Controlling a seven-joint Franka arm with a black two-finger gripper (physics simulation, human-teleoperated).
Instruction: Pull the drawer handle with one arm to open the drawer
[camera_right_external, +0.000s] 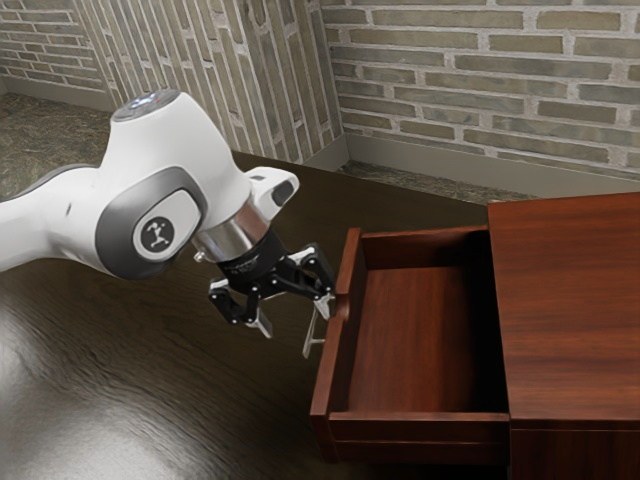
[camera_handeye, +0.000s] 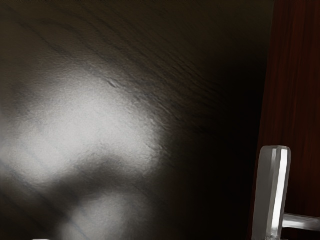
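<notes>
Reddish drawer (camera_right_external: 415, 340) open, end effector (camera_right_external: 295, 310) seemingly spread wide beside silver handle (camera_right_external: 313, 335), wrist view revealing its mounting post (camera_handeye: 302, 221).

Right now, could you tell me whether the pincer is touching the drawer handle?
Cannot tell. In the exterior view the open pincer sits right by the handle, one finger overlapping its top end, with neither contact nor gap plain.
</notes>
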